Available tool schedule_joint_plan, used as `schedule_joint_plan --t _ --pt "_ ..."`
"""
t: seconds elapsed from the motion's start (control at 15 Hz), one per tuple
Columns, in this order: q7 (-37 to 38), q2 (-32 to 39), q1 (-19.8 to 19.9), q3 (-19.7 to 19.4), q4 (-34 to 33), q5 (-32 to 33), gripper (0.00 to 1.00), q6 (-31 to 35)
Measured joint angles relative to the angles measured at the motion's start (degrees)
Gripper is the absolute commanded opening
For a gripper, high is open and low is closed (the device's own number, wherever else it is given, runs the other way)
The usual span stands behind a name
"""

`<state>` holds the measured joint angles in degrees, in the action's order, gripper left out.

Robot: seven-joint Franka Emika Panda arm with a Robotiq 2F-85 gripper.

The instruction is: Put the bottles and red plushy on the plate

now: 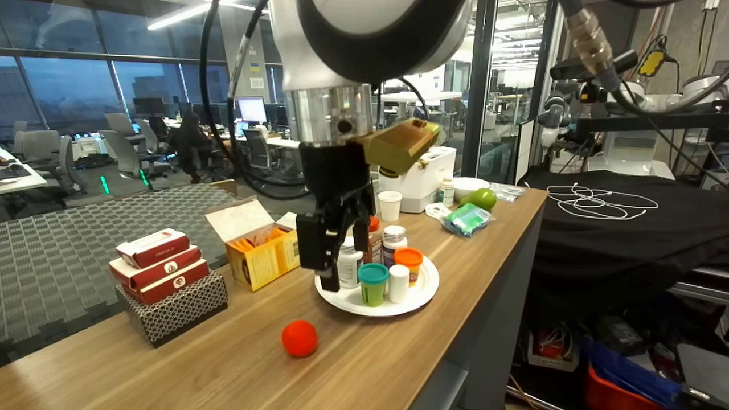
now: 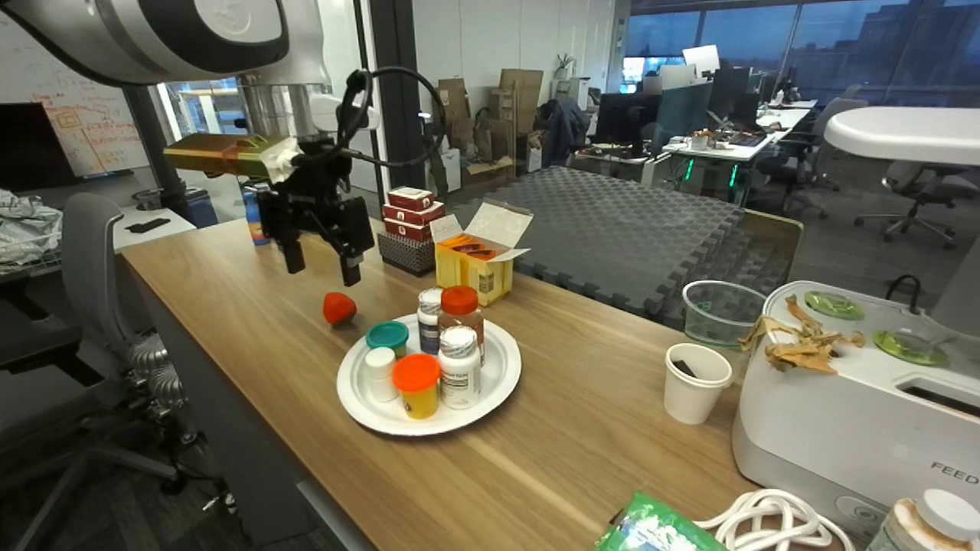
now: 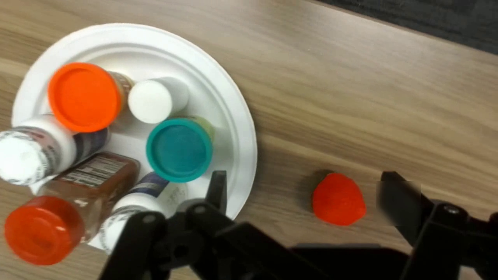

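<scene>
Red plushy (image 3: 338, 200), outside the rim of the plate (image 3: 245, 149) — tabletop (image 3: 334, 89) all round — hand (image 2: 323, 268) above, spread apart.

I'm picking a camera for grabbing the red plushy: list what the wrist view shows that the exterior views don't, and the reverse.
Only the wrist view: the plate from nearly straight above, with the red plushy appearing between the open jaws.
Only the exterior views: the yellow box, the stacked red-and-white boxes and a white paper cup.
Shared: six bottles on the plate, and the red plushy on the table, off the plate.
</scene>
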<state>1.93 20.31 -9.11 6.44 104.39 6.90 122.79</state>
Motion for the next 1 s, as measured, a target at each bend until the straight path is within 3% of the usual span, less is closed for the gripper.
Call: schedule_joint_plan --t 0.53,1.0 --pt "-10.7 6.6 -0.6 3.1 -2.3 -0.4 1.0 1.1" --pt "-15.2 10.7 -1.1 3.8 -6.2 -0.3 1.0 1.1"
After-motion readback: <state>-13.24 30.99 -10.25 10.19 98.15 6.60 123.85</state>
